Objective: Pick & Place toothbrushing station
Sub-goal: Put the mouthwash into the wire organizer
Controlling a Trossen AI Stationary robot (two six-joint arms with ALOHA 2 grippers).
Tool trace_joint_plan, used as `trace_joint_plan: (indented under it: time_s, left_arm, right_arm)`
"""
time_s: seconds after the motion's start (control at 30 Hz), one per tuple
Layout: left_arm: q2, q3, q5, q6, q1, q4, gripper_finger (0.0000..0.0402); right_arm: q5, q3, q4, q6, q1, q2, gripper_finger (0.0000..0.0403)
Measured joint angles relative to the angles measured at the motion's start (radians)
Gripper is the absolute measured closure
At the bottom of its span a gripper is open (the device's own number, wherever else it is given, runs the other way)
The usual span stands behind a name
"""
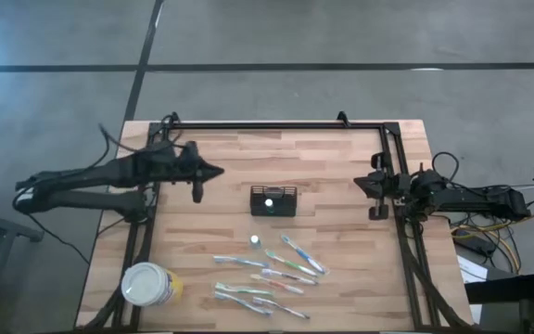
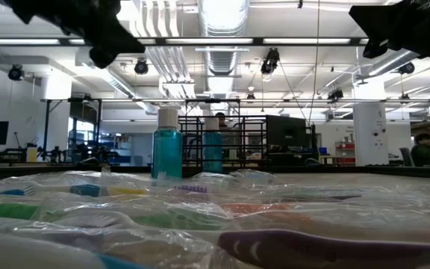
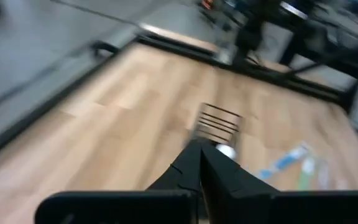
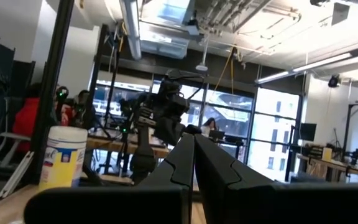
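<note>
Here your left gripper (image 1: 213, 171), jaws clenched on nothing, hangs left of center; the caddy (image 1: 273, 200) sits mid-frame, and the right gripper (image 1: 364, 182), also clenched, waits far right.

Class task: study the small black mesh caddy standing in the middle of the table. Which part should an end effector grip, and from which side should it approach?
Probably from straight above. The mesh caddy stands upright with its open top showing in the high view, so its thin long walls are exposed. Closing on one long wall near the middle seems safest, avoiding the white-capped item inside. The left end effector, fingers shut, is nearer.
</note>
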Motion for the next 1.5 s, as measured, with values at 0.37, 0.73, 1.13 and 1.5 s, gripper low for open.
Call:
trace_joint_plan:
  time_s: [0.37, 0.73, 1.13, 1.5]
  left_arm:
    - [0.354, 0.322, -0.018, 0.116, -0.182, -0.312, 0.0368]
    - [0.710, 0.635, -0.093, 0.142, -0.368, -0.510, 0.0256]
    - [0.859, 0.702, 0.093, 0.240, -0.385, -0.538, 0.0153]
    - [0.940, 0.702, 0.090, 0.241, -0.400, -0.551, 0.0161]
  right_arm:
    - [0.000, 0.000, -0.007, 0.026, 0.000, 0.002, 0.0394]
    - [-0.001, 0.000, -0.036, 0.038, 0.000, 0.002, 0.0394]
    - [-0.002, 0.000, -0.044, 0.027, 0.000, 0.001, 0.0394]
    - [-0.001, 0.000, -0.043, 0.020, 0.000, 0.000, 0.0394]
